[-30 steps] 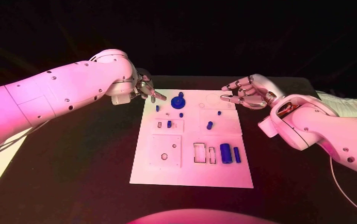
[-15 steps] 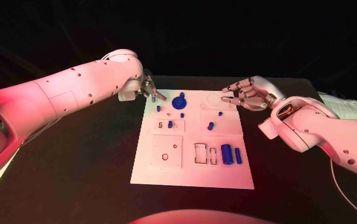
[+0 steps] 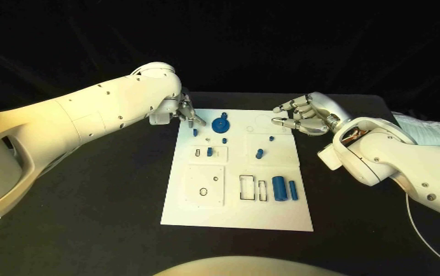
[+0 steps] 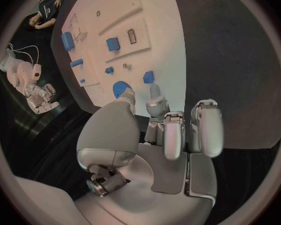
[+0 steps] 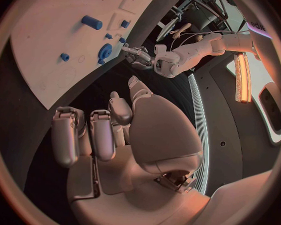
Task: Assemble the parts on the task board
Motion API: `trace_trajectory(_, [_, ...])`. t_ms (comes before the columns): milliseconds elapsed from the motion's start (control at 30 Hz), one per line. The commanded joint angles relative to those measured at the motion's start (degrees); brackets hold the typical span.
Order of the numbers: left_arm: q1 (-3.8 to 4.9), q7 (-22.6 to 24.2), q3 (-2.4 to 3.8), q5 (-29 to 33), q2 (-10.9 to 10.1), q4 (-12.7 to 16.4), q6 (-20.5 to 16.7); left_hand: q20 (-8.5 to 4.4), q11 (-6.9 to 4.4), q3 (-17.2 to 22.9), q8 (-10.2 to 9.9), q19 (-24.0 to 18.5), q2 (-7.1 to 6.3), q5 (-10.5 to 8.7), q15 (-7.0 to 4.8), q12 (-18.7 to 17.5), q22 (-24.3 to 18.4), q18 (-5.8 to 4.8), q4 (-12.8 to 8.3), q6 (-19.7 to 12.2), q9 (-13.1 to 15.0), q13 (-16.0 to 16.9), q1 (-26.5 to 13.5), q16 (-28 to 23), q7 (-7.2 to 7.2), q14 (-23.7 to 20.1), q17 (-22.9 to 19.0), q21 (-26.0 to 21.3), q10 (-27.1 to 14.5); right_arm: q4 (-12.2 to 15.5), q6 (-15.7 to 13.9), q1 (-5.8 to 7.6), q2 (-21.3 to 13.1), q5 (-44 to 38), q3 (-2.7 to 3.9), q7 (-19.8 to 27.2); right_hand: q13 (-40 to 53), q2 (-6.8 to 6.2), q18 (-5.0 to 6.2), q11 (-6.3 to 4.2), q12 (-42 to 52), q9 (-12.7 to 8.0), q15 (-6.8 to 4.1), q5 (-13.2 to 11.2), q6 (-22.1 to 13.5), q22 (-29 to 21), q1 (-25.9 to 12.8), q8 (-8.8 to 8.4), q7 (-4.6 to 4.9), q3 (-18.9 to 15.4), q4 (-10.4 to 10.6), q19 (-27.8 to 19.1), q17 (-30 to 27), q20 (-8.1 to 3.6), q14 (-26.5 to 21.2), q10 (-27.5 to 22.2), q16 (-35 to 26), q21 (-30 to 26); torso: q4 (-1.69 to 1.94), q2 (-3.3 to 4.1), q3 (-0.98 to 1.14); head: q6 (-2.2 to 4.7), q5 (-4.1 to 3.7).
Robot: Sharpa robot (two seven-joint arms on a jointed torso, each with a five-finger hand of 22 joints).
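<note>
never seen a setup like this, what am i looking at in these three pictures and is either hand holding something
This is a robot with two white arms, each ending in a silver many-fingered hand, working at a black table. One picture looks down from a camera on the robot's head; the two round ones come from fisheye cameras at the wrists, looking out over each hand's own palm and fingers.

In the middle of the table lies a white rectangular task board with small blue parts on it: a round blue gear-like disc near the far edge, a thick blue cylinder and a thinner blue rod nearer the robot, plus a few small blue pegs.

The left hand hovers at the board's far left corner, the right hand at its far right corner. Both have fingers curled but apart, and neither appears to hold anything.
</note>
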Motion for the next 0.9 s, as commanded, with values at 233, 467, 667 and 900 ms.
trace_trajectory(233, [-0.02, 0.19, -0.01, 0.03, 0.28, -0.42, 3.36, 0.08, -0.19, -0.58, 0.34, 1.03, 0.37, 0.52, -0.01, 0.30, 6.84, 0.33, -0.09, 0.67, -0.16, 0.10, 1.17, 0.18, -0.13, 6.13, 15.08, 0.19, 0.56, -0.04, 1.27, -0.05, 0.12, -0.07, 0.00, 0.48, -0.06, 0.37, 1.14, 0.06, -0.15, -0.06, -0.40, -0.07, 0.38, 3.92, 0.40, -0.12, -0.16, -0.38, -0.03, -0.41, 5.07, -0.14, 3.69, -0.41, -0.22, -0.23, 0.02, -0.09, 0.01, -0.13, 0.14])
trace_trajectory(467, [-0.19, 0.10, -0.07, 0.65, 0.54, -0.87, 3.61, -0.05, -0.27, -0.81, 0.45, 1.04, 0.83, 0.83, -0.11, 0.36, 6.86, 0.33, -0.31, 0.66, -0.41, -0.04, 2.71, 0.18, -0.20, 6.13, 15.08, 0.14, 0.54, -0.07, 1.34, -0.05, 0.18, -0.07, 0.00, 0.47, -0.06, 0.37, 1.14, 0.06, -0.15, -0.06, -0.40, -0.07, 0.38, 3.92, 0.40, -0.12, -0.16, -0.38, -0.03, -0.41, 5.07, -0.14, 3.69, -0.41, -0.22, -0.23, -0.01, -0.07, 0.01, -0.12, 0.15])
trace_trajectory(667, [-0.28, -0.13, -0.10, 1.03, 0.78, -1.30, 3.62, -0.08, -0.28, -0.71, 0.48, 1.02, 1.24, 0.93, -0.13, 0.41, 6.85, 0.34, -0.47, 0.53, -0.62, -0.13, 4.04, 0.18, -0.19, 6.13, 15.08, 0.05, 0.50, -0.11, 1.37, -0.05, 0.19, -0.07, 0.00, 0.49, -0.07, 0.43, 1.14, 0.05, -0.15, -0.06, -0.40, 0.00, 0.38, 3.92, 0.48, -0.12, -0.16, -0.36, -0.07, -0.41, 5.07, -0.14, 3.70, -0.42, -0.22, -0.24, -0.01, -0.04, 0.03, -0.16, 0.16])
trace_trajectory(900, [-0.36, -0.39, -0.18, 1.47, 1.05, -1.76, 4.47, -0.09, -0.29, -0.67, 0.51, 1.05, 1.34, 0.94, -0.12, 0.44, 6.91, 0.32, -0.51, 0.53, -0.67, -0.14, 4.40, 0.18, -0.19, 6.13, 15.08, 0.10, 0.50, -0.11, 1.40, -0.05, 0.22, -0.07, 0.00, 0.50, -0.07, 0.43, 1.14, 0.05, -0.15, -0.06, -0.40, 0.00, 0.38, 3.92, 0.48, -0.12, -0.16, -0.36, -0.07, -0.41, 5.07, -0.14, 3.70, -0.42, -0.22, -0.24, 0.00, -0.04, 0.06, -0.23, 0.21])
